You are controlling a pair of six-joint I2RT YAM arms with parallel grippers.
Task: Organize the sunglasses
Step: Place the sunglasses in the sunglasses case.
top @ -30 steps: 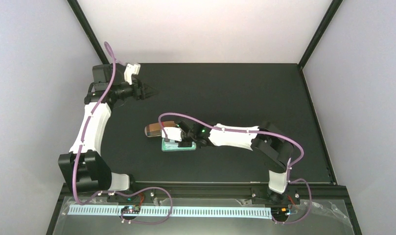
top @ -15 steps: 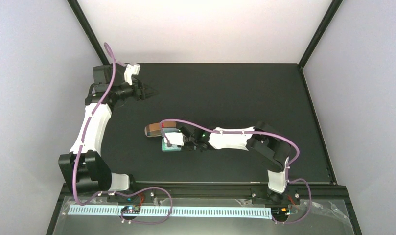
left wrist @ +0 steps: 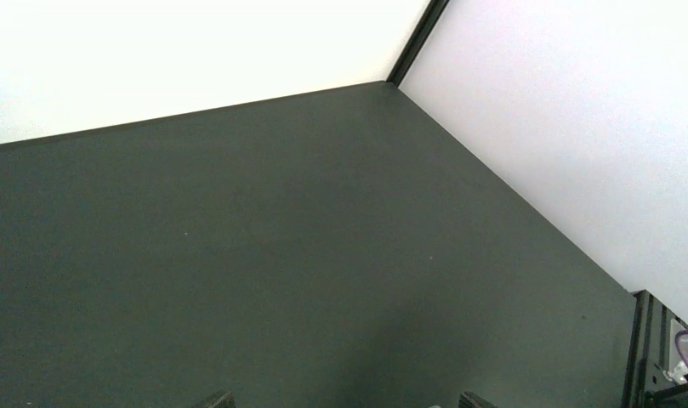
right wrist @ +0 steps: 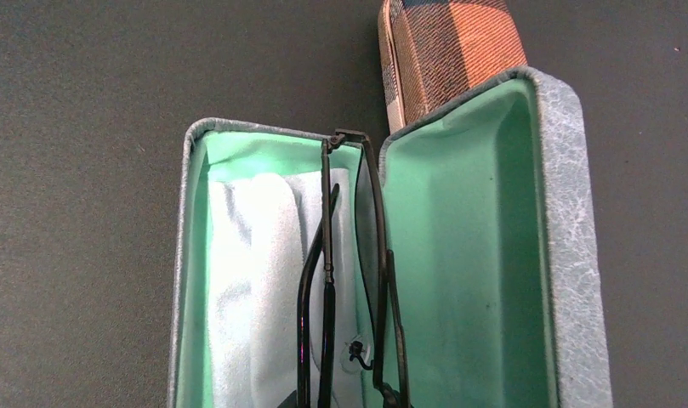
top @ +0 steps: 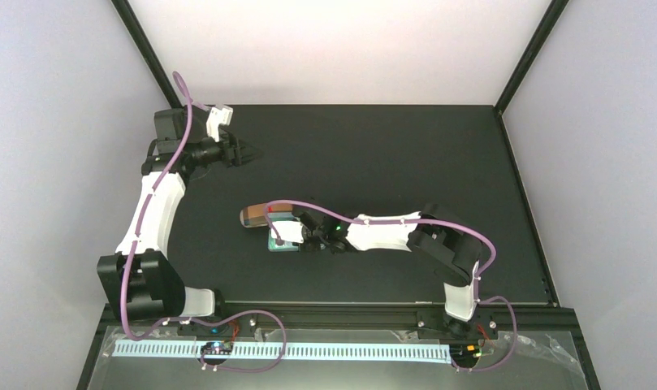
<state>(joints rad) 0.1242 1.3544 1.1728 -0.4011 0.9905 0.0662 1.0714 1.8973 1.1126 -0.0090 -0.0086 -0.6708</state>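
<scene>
Folded black-framed sunglasses (right wrist: 327,280) are seen laid on a pale cloth (right wrist: 247,255) inside an open blue-grey case (right wrist: 570,255), its lid not yet shut, beside a closed plaid case (right wrist: 451,51); the left fingers (left wrist: 474,398) are spread empty, while the right fingers' (top: 292,236) state cannot be told.

White left arm (top: 150,213) and right arm (top: 382,232), black joints, purple cables (top: 183,85).

You are looking down on a blue-grey glasses case (right wrist: 570,255) lying open on the dark table (right wrist: 85,102), with its mint-green lining facing up. A pale blue cloth (right wrist: 255,280) lies in the left half of that case. The black-framed sunglasses (right wrist: 370,229), arms folded, stand on edge along its hinge line, partly on the cloth. A tan plaid case (right wrist: 451,51) lies just beyond the right half's far rim.
</scene>
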